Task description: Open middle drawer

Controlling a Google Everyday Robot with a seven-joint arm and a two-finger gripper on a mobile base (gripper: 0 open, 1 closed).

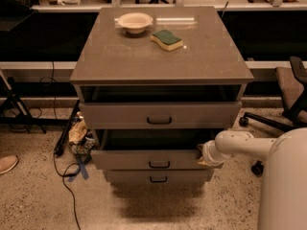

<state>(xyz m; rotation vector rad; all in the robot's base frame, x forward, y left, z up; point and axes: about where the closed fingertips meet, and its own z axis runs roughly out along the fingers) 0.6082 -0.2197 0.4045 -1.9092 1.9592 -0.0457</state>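
The middle drawer (144,159) is a grey flat-fronted drawer with a small black bar handle (159,165). It stands pulled out from the cabinet, with its dark inside showing above the front. My gripper (202,157) is at the right end of this drawer's front, at the end of my white arm (240,146), which reaches in from the right. The gripper's tip lies against the drawer's right corner and is mostly hidden behind the wrist.
The top drawer (159,115) is slightly out and the bottom drawer (158,177) is closed. A bowl (135,21) and a green sponge (166,40) lie on the cabinet top (158,61). Cables and clutter (76,135) are on the floor at left, and an office chair (288,95) is at right.
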